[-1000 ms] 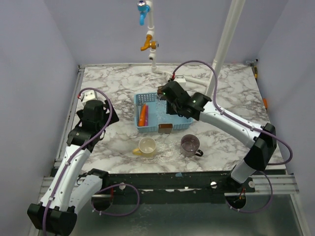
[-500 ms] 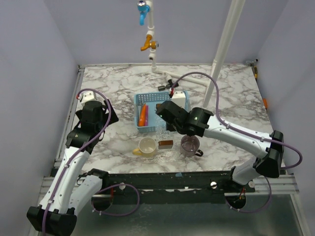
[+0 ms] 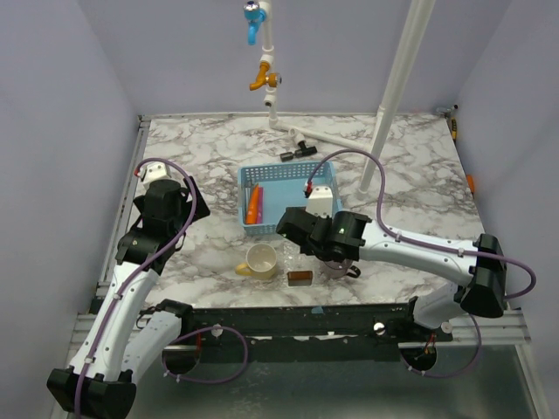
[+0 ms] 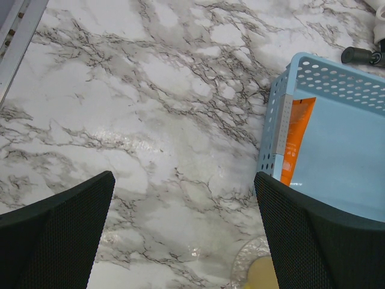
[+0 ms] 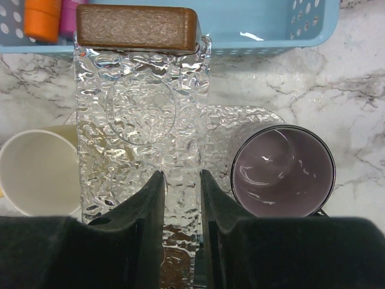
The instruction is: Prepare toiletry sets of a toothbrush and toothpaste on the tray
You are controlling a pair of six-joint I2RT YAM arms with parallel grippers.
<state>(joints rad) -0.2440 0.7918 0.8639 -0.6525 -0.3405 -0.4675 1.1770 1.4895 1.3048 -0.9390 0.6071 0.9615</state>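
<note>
Since a second ago the right arm has swung from over the basket toward the near edge. It has carried the clear embossed tray (image 5: 141, 120), with a brown block (image 3: 300, 278) at its far end, to between the two cups. Right fingers (image 5: 141, 205): clamped on the tray's right side, about midway along.

Toothpaste (image 4: 295, 135): lies in the blue basket (image 3: 271, 170) along its left wall. A magenta-tipped item (image 5: 71, 9) sits just beside it, identity unclear.

Cream cup (image 3: 261, 260) stands left of the tray and purple cup (image 5: 283, 171) right of it, both upright on the marble surface (image 4: 150, 90).

Left fingers (image 4: 60, 235): spread wide, gripping nothing, above the surface left of the basket. The left arm is unmoved.
</note>
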